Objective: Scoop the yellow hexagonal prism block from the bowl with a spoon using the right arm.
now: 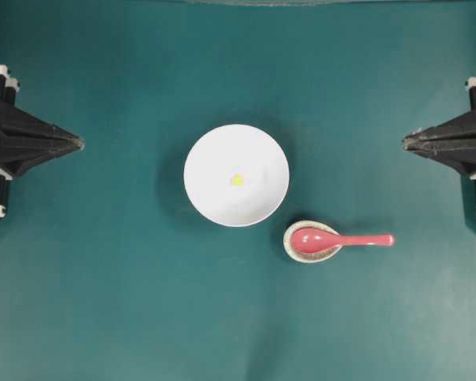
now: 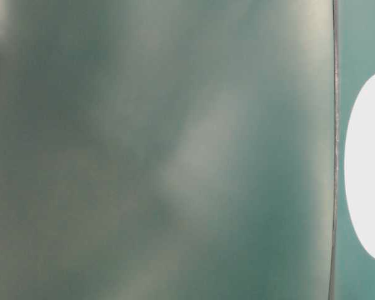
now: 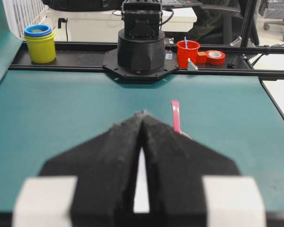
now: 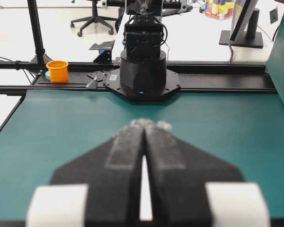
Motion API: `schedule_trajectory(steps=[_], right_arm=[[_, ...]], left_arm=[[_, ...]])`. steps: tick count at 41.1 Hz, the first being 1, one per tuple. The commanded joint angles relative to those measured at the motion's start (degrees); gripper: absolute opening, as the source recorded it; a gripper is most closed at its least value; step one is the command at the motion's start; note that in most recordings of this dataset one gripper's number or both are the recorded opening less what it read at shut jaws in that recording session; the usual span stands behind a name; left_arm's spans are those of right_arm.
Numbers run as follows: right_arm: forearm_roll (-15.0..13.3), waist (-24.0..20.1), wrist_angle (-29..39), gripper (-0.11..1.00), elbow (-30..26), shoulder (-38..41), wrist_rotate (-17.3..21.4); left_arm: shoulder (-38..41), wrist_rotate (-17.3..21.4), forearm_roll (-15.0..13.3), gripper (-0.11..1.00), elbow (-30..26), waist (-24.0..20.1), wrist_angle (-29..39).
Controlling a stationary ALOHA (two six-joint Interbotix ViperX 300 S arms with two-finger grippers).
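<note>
The white bowl stands in the middle of the green table, and the tiny yellow hexagonal prism block lies in its centre. The pink-red spoon rests with its scoop in a small speckled spoon rest, handle pointing right. My right gripper is shut and empty at the right edge, well away from the spoon. My left gripper is shut and empty at the left edge. In the left wrist view the spoon handle shows just past the shut left gripper. The right gripper hides the bowl in its own view.
The opposite arm's base stands at the table's far side in the left wrist view, with a yellow cup, a red cup and tape behind it. An orange cup sits off the table. The table-level view is a blur with a white edge.
</note>
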State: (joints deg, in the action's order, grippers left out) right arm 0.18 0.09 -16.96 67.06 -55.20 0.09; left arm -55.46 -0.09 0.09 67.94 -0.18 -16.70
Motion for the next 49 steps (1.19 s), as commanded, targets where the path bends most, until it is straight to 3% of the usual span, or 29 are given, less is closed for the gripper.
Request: schedule_trajectory(steps=[1,3,20,23,31,35,49], right_arm=[[0.0,0.26,-0.09,-0.01,-1.05,0.62,-0.09],[-0.09,0.26,-0.53,0.0,-1.23,1.05,-0.09],[-0.09,0.26,-1.05,0.01,-1.41,1.14,0.18],[0.09,0.26,-1.05,0.09,-1.41,1.14,0.18],[0.26,0.26,-0.7,0.49,-1.41,1.41,0.18],[0.26,0.26,-0.7,0.59,-1.23,1.93,0.18],[2.02,0.18,-1.05,0.61,-0.35,5.63,1.49]], left_arm=[[0.44,-0.26,0.44,-0.01,-1.93,0.0,0.7],[0.44,-0.26,0.53,0.04,-1.93,0.09,1.14],[0.7,-0.18,0.53,0.0,-2.02,0.0,1.23],[0.79,-0.26,0.44,0.0,-2.02,0.0,1.23],[0.79,-0.26,0.53,0.0,-2.02,0.09,1.23],[0.79,-0.18,0.53,0.0,-2.02,0.0,1.32],[0.7,-0.18,0.53,0.0,-1.93,0.0,1.32]])
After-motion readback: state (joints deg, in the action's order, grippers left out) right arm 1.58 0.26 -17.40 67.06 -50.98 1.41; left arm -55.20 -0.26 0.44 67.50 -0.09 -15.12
